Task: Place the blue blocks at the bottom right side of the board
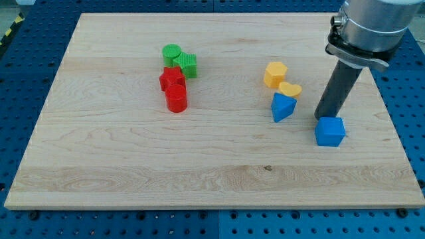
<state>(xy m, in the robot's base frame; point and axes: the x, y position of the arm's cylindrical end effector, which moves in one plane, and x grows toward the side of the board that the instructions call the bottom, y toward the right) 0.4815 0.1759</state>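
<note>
A blue cube-like block point(330, 131) lies at the view's right, somewhat below the middle of the wooden board point(133, 166). A blue triangular block point(282, 107) lies to its left, touching a yellow heart-shaped block point(289, 89). My tip point(324, 117) is at the lower end of the dark rod and stands right at the top left edge of the blue cube, touching or nearly touching it. The tip is to the right of the blue triangular block, apart from it.
A yellow hexagonal block point(275, 74) sits above the yellow heart. At the upper left middle, a green cylinder point(172, 54), a green block point(188, 65), a red block point(171, 78) and a red cylinder point(176, 98) cluster together. The arm's grey body point(368, 26) hangs over the top right corner.
</note>
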